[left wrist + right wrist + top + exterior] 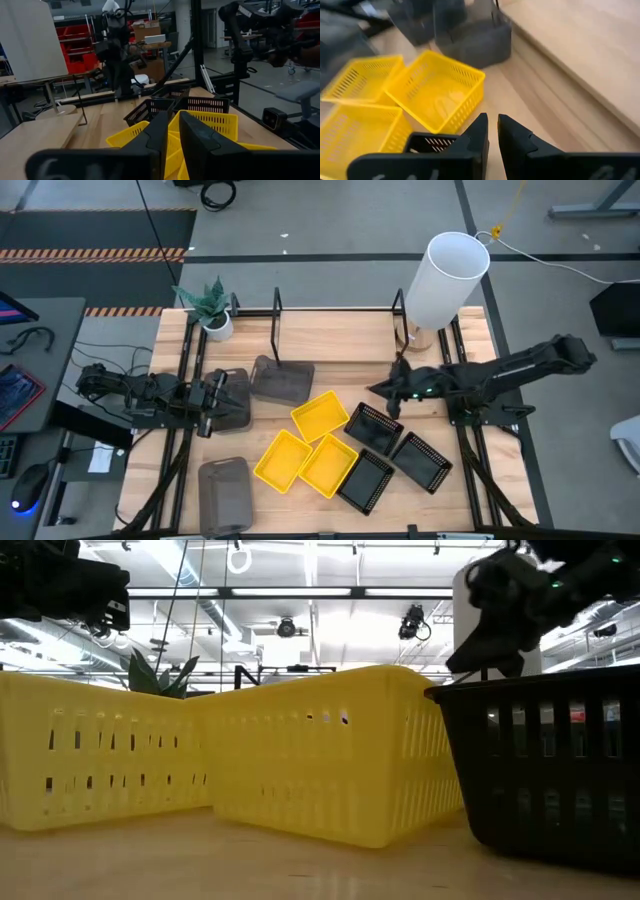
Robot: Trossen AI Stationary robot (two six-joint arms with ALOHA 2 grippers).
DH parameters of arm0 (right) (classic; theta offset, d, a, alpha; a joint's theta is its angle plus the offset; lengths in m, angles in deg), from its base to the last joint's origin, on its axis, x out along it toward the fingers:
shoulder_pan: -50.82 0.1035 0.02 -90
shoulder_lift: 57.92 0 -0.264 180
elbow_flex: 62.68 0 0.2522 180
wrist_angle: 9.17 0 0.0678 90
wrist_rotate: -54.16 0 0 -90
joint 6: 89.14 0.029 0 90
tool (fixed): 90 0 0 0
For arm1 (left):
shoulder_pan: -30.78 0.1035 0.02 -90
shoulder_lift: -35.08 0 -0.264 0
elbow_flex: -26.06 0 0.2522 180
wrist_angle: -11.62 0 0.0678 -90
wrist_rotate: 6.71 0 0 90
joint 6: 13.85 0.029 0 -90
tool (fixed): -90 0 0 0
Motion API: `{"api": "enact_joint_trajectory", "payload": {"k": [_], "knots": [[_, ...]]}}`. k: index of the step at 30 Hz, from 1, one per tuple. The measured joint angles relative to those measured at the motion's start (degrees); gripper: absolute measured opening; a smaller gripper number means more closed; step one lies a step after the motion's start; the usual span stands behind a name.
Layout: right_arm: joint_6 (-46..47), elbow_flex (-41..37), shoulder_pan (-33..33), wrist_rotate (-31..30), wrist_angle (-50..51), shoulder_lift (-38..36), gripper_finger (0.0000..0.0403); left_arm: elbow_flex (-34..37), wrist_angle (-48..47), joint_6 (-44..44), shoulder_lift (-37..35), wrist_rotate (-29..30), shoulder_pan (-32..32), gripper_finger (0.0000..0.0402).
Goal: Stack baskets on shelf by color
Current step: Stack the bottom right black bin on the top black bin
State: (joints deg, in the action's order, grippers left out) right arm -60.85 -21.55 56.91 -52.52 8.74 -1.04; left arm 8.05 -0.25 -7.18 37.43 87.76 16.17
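Three yellow baskets point(320, 418) point(283, 458) point(330, 466) lie clustered mid-table. Three black baskets point(375, 427) point(365, 479) point(422, 460) sit to their right. Two grey baskets point(283, 380) point(232, 400) lie left of centre and a third point(224, 492) near the front edge. The black rod shelf point(276, 330) stands at the far side. My left gripper point(218, 394) point(173, 131) hovers shut over the left grey basket. My right gripper point(380, 392) point(493, 125) hangs shut above the far black basket point(432, 143).
A tall white cylinder point(445, 280) stands at the far right, near my right arm. A potted plant point(212, 308) is in the far left corner. Bare wood shows along the far side between the shelf rods and at the near edge.
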Motion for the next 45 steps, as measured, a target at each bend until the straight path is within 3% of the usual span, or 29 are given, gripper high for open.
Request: {"api": "enact_joint_trajectory", "payload": {"k": [8,19,25,29,35,38,45], "knots": [[-4.37,13.78,0.28,6.1,3.87,16.95,0.0057,0.0,0.0,0.0,0.0,0.0,0.02,0.0062],[-5.6,33.07,0.6,7.87,30.63,31.2,0.0114,0.0,0.0,0.0,0.0,-0.02,0.02,0.0057],[-5.5,40.13,2.12,13.62,41.44,34.2,0.015,0.0,0.0,0.0,-0.02,0.0,0.02,0.0063],[-6.41,44.1,4.26,14.4,51.47,35.09,0.0154,0.0,0.0,0.0,-0.02,-0.01,0.01,0.0059],[-8.78,44.61,7.83,21.04,63.74,34.45,0.0152,0.0,0.02,0.0,0.0,-0.02,0.02,0.0057],[-8.6,44.55,9.69,21.28,69.79,34.95,0.0151,0.0,0.03,0.01,-0.01,0.0,0.02,0.0061],[-1.01,44.19,11.22,21.16,73.49,34.92,0.0151,0.0,0.23,0.02,-0.02,-0.02,0.02,0.0066]]}}
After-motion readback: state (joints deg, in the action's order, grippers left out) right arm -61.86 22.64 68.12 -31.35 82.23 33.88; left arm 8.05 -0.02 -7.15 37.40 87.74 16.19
